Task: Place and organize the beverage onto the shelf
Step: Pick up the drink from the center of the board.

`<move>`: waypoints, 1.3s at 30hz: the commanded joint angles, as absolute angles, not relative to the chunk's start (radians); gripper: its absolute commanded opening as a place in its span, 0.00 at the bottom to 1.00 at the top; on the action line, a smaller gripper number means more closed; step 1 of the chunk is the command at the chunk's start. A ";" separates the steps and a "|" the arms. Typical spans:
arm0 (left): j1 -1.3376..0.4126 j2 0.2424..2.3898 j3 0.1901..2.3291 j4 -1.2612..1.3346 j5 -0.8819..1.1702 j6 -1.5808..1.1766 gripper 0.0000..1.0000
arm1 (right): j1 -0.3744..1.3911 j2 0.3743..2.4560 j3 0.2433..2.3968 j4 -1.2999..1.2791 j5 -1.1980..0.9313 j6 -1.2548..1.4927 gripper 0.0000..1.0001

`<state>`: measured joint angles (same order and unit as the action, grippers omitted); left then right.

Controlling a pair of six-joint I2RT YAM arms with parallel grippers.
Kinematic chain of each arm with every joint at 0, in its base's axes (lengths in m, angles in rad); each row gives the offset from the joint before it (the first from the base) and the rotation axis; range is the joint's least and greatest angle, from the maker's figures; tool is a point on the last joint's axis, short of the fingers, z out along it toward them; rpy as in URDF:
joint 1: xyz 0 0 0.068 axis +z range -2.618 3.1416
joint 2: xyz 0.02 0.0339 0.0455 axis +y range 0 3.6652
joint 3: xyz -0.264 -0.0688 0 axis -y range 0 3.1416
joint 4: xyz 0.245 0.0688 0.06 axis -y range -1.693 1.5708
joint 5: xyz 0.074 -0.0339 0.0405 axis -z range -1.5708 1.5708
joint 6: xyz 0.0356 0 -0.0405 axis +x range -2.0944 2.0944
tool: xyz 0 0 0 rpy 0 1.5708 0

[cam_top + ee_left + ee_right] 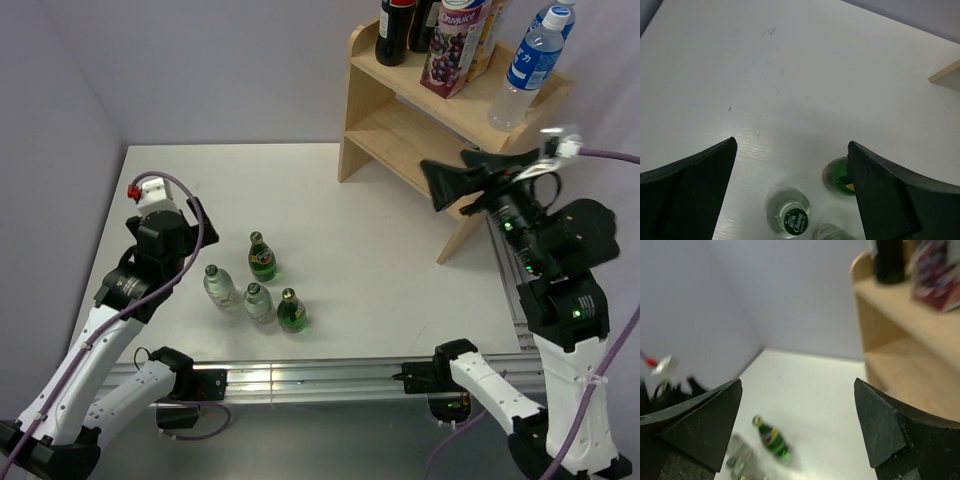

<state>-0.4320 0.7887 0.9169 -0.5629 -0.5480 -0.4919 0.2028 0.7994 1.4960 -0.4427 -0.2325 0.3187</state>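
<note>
On the white table stand two green glass bottles point(262, 258) point(292, 312) and two clear bottles point(217, 287) point(259, 302), all upright in a loose cluster. The wooden shelf point(400, 125) at the back right carries dark cola bottles point(392, 30), a juice carton point(450, 45) and a clear water bottle point(525, 65) on its top tier. My left gripper point(200, 228) hovers open just left of the cluster; in its wrist view point(792, 141) a green-capped clear bottle point(788, 215) and a green bottle point(836, 175) lie below. My right gripper point(435, 185) is open and empty before the shelf's lower tier point(798, 380).
The shelf's lower tier point(905, 375) looks bare where it shows. A metal rail point(300, 375) runs along the table's near edge, and walls close the left and back sides. The left arm point(665, 375) shows blurred in the right wrist view.
</note>
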 commanded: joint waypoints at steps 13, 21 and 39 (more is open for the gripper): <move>-0.569 1.030 1.110 -0.636 -0.299 -0.569 0.99 | 0.456 0.772 1.056 -0.405 -0.180 0.349 1.00; -0.698 1.123 1.126 -0.597 -0.342 -0.592 0.99 | 0.453 0.617 0.824 -0.152 -0.308 0.404 1.00; -0.698 1.307 1.127 -0.578 -0.477 -0.650 0.72 | 0.454 0.666 0.795 -0.190 -0.336 0.336 0.99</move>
<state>-0.6952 1.2881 1.1015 -0.6224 -0.4477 -0.6449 0.4492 0.6659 0.8036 -0.2249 -0.3283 0.3611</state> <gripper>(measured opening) 0.733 0.993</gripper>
